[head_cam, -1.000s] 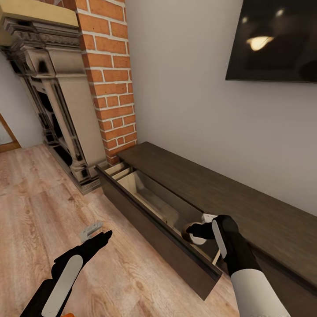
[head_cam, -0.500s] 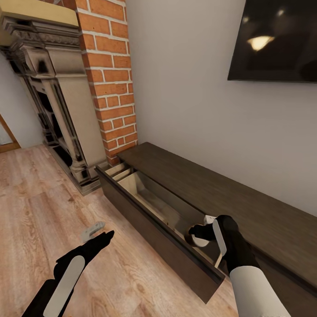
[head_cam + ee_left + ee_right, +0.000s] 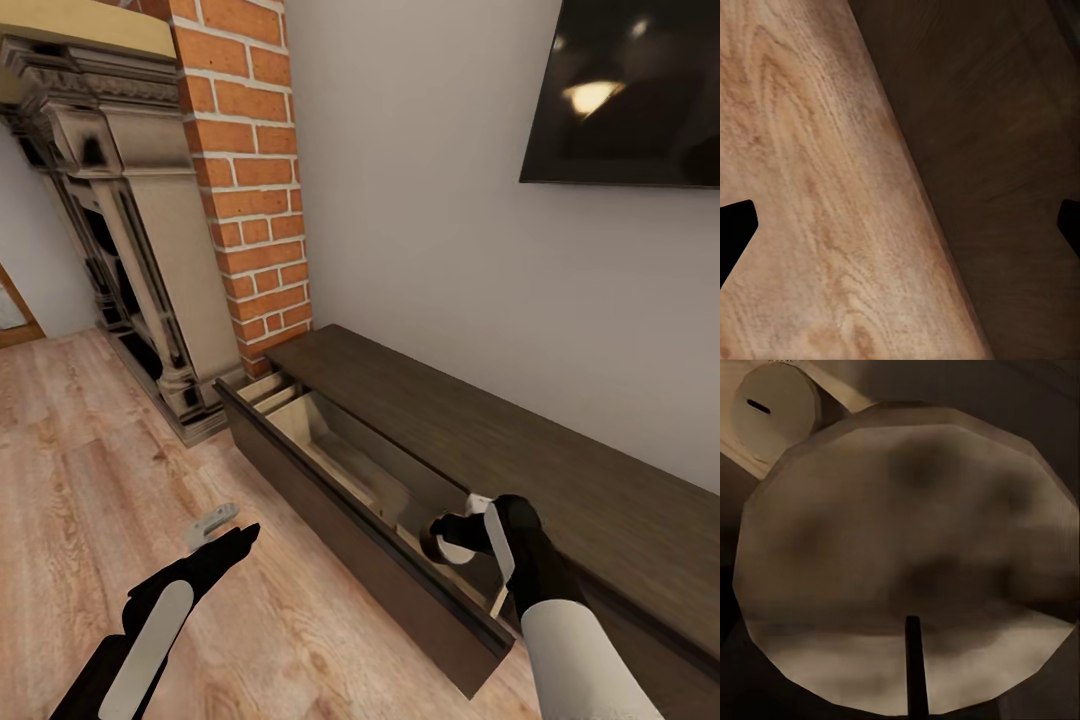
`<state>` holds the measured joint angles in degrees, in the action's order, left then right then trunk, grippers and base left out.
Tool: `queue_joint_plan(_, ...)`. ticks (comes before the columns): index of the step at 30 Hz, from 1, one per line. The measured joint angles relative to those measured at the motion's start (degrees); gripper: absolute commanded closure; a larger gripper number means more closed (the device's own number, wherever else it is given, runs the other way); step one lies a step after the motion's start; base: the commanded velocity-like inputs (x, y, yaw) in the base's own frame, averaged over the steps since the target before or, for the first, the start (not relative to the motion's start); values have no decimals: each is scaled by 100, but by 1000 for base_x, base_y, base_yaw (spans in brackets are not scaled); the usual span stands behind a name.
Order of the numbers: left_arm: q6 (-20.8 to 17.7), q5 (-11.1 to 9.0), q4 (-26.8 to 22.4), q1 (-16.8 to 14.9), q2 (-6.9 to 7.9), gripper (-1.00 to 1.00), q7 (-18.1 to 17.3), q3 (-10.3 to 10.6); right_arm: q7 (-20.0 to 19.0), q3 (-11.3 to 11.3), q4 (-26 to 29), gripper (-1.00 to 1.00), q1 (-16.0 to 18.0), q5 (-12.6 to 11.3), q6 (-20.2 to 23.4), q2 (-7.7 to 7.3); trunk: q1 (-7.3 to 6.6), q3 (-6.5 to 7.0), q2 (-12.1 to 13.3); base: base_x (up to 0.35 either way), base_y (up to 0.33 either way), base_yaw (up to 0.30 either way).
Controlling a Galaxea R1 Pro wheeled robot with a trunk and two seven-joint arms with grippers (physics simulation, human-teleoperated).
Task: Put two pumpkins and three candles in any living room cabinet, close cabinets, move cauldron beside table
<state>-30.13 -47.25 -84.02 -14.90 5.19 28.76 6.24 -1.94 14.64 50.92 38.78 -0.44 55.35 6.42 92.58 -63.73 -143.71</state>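
The long dark-brown cabinet (image 3: 520, 450) stands against the wall with its left drawer (image 3: 340, 465) pulled out, showing a pale wood interior. My right gripper (image 3: 452, 533) hangs over the drawer's near end, shut on a cream candle (image 3: 452, 549). In the right wrist view that candle (image 3: 907, 555) looms close, its dark wick visible, and a second candle (image 3: 774, 411) lies in the drawer beyond it. My left gripper (image 3: 225, 533) is open and empty above the floor beside the drawer front (image 3: 1005, 150); the black fingertips (image 3: 735, 232) are spread far apart.
An ornate fireplace (image 3: 120, 230) and a brick column (image 3: 250, 170) stand left of the cabinet. A dark television (image 3: 630, 90) hangs on the wall above it. Light wood floor (image 3: 110, 470) stretches out to the left of the pulled-out drawer.
My right gripper has sunk slightly lower into the drawer with the candle. The view has shifted a little. The left gripper has hardly moved.
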Motion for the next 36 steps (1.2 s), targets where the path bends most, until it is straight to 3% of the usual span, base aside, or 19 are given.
queue_joint_plan(7, 0, -3, 0, -2, 0, -100, -2, 0, 279, 20, -443, 100, 144, -164, -253, 0, 0, 0, 0, 0, 0, 0)
queue_joint_plan(11, 0, -3, 0, 2, 0, -100, -2, 0, 298, 21, -480, 100, 153, -186, -300, 0, 0, 0, 0, 69, 0, 0)
queue_joint_plan(19, 0, -3, 0, 2, 0, -100, -2, 0, 313, 31, -1072, 100, 315, -225, -597, -8, 0, 0, 0, 60, 0, 0)
queue_joint_plan(21, -1, -1, 0, 4, 0, -100, -2, 0, 365, 154, -1090, 100, 322, -213, -601, -9, 0, 0, 0, 2, 0, 0)
queue_joint_plan(22, -1, -2, 0, 4, 0, -100, -2, 0, 574, 312, -1106, 100, 330, -190, -622, -7, 0, 0, 0, 1, 0, 0)
queue_joint_plan(23, -1, -2, 1, 2, 0, -100, -2, 1, 725, 382, -1139, 100, 345, -375, -717, 3, -1, 0, -1, 0, 0, 0)
queue_joint_plan(25, -1, -3, 1, 2, 0, -100, -2, 1, 921, 462, -1348, 100, 402, -447, -999, 29, -1, 0, -1, 0, 0, 0)
queue_joint_plan(36, -1, -3, 1, 3, 0, -100, -2, 1, 1257, 519, -1690, 100, 521, -597, -1291, 29, 0, -1, 0, 5, 2, 0)
